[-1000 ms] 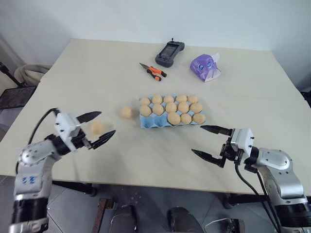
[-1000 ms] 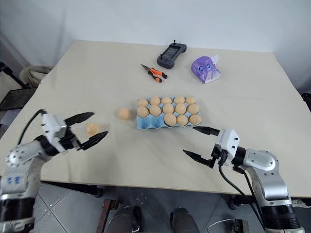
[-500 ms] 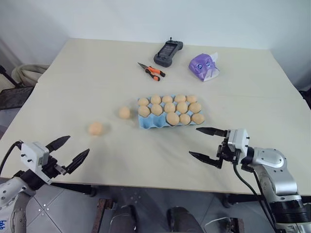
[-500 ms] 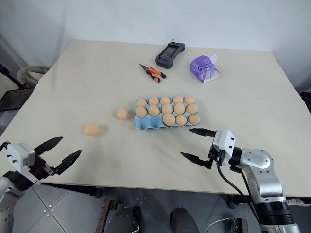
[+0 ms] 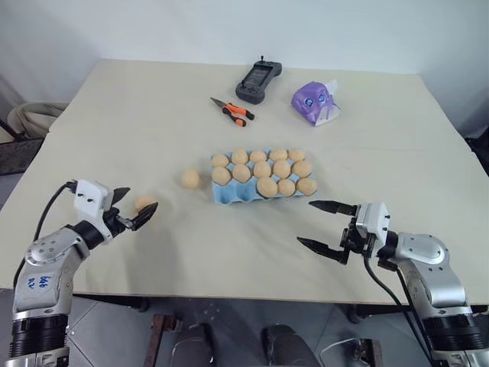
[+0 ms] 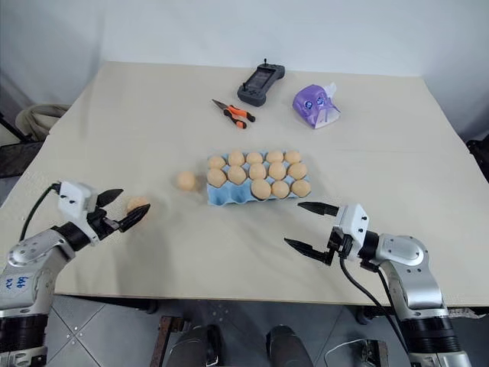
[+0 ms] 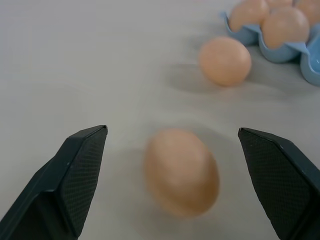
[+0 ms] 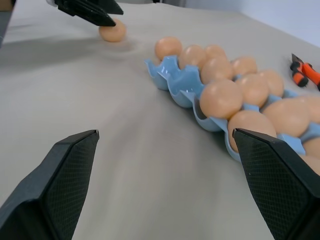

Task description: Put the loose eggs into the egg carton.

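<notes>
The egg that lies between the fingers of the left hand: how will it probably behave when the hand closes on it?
The egg is smooth and rounded, lying loose on the flat table, so it may roll if one finger touches first. Its smooth surface looks slippery between the open left hand's narrow fingers. If real, it is probably fragile.

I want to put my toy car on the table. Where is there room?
The near middle, between the two claws, left and right, in front of the carton, is bare. So is the far left corner, left of the pliers. It is crowded around the carton, the two loose eggs and, and at the far edge by the controller and purple toy.
</notes>
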### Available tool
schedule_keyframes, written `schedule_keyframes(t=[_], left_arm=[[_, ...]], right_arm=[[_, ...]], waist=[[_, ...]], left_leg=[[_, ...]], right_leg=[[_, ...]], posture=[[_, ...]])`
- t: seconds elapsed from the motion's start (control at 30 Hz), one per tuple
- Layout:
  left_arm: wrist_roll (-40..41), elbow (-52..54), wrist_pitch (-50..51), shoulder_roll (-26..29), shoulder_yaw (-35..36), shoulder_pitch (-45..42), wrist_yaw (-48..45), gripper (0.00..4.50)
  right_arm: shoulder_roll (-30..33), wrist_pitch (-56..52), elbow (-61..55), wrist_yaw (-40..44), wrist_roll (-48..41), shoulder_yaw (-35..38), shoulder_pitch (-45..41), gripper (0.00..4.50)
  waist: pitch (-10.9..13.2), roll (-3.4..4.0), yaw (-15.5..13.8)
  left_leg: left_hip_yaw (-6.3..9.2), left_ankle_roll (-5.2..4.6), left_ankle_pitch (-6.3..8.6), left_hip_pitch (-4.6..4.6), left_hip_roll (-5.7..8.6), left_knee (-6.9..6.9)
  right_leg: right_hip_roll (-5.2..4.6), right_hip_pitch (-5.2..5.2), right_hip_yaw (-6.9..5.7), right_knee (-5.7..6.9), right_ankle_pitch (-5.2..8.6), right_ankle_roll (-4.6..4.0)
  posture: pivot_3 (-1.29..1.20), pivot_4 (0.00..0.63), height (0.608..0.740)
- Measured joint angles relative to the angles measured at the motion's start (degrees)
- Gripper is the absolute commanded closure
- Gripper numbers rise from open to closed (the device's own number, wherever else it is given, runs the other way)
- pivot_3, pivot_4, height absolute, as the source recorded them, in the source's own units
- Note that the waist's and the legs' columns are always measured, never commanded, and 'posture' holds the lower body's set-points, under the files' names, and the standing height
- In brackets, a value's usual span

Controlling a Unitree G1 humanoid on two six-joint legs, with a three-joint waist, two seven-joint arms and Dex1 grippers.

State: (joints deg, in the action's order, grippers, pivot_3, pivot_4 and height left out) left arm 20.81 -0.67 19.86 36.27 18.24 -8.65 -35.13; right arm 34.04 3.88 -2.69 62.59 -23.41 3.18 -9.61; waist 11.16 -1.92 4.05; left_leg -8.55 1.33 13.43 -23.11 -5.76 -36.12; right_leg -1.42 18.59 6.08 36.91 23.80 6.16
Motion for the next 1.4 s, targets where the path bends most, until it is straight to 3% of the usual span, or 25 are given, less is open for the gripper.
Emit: schedule_keyframes(t=[0.03,0.13,0.37,0.47,0.6,0.83,1.07,1.27,1.4], left_arm=[[-0.25,-0.40,0.26,-0.08,-0.42,0.00,0.12,0.04],[-1.21,-1.14,0.29,-0.19,-1.03,-0.14,0.80,0.61],[-1.52,-2.60,-0.10,-0.19,-1.02,-2.09,1.60,2.72],[-1.50,-2.89,-0.51,-0.20,-1.21,-2.11,0.64,3.05],[0.03,-2.58,-0.55,-1.25,-2.63,-5.67,-2.47,3.05],[0.92,-3.19,0.16,-5.10,-13.31,-23.86,-10.82,3.05],[-3.54,-18.06,-2.45,-12.18,-24.82,-34.76,-19.49,3.05],[-7.61,-28.17,-7.95,-15.07,-27.34,-37.61,-22.14,3.05],[-7.92,-30.97,-9.79,-15.98,-27.34,-38.26,-23.49,1.89]], right_arm=[[0.00,0.01,-0.07,-0.30,0.05,0.00,0.11,0.00],[-0.01,0.13,-0.56,-1.03,0.22,0.00,0.90,0.00],[-0.04,0.94,-1.47,-2.13,0.55,-0.01,1.76,0.00],[-0.04,1.07,-1.47,-2.15,0.66,-0.01,1.75,0.00],[-0.03,1.18,-1.36,-2.22,0.81,0.04,1.64,0.00],[0.00,1.32,-1.35,-3.51,1.88,0.72,1.67,0.00],[0.01,1.02,-4.46,-7.10,2.24,2.67,6.18,0.00],[0.05,-0.43,-10.88,-11.27,2.55,4.80,11.15,0.00],[0.05,-1.57,-13.10,-12.88,2.54,5.11,13.08,0.00]], waist=[[0.00,0.00,0.04],[0.00,0.00,0.02],[0.00,0.00,-0.15],[0.00,0.00,-0.24],[0.00,-0.01,-0.81],[0.00,0.00,-2.10],[0.00,0.01,-1.89],[0.00,0.01,-1.60],[0.01,0.01,-1.56]], left_leg=[[0.02,0.02,-0.01,0.00,-0.01,0.00],[0.03,0.02,-0.01,0.00,-0.01,-0.04],[0.06,-0.02,-0.05,0.01,0.06,-0.08],[0.05,-0.02,-0.05,0.01,0.05,-0.06],[0.06,0.02,-0.07,-0.01,0.07,-0.07],[0.04,-0.10,-0.14,-0.04,0.53,-0.17],[0.00,-0.09,-0.16,-0.04,0.46,-0.15],[-0.02,-0.04,-0.14,-0.08,0.23,-0.24],[-0.02,-0.04,-0.13,-0.07,0.19,-0.39]], right_leg=[[0.02,0.00,-0.01,0.01,0.00,-0.01],[-0.02,-0.01,-0.01,0.04,0.00,-0.01],[-0.04,-0.04,-0.05,0.15,-0.01,0.02],[-0.03,-0.03,-0.04,0.14,-0.01,0.02],[0.04,-0.03,-0.10,0.15,-0.01,0.02],[0.06,-0.11,-0.20,0.16,-0.06,0.11],[0.24,0.02,0.06,0.16,0.00,0.15],[0.45,0.06,0.16,0.18,0.02,0.15],[0.45,0.04,0.18,0.31,0.01,0.15]], posture=[[0.00,0.150,0.740],[0.00,0.150,0.740],[0.00,0.150,0.740],[0.00,0.150,0.740],[0.00,0.150,0.740],[0.00,0.150,0.740],[0.00,0.150,0.740],[0.00,0.150,0.740],[0.00,0.150,0.740]])
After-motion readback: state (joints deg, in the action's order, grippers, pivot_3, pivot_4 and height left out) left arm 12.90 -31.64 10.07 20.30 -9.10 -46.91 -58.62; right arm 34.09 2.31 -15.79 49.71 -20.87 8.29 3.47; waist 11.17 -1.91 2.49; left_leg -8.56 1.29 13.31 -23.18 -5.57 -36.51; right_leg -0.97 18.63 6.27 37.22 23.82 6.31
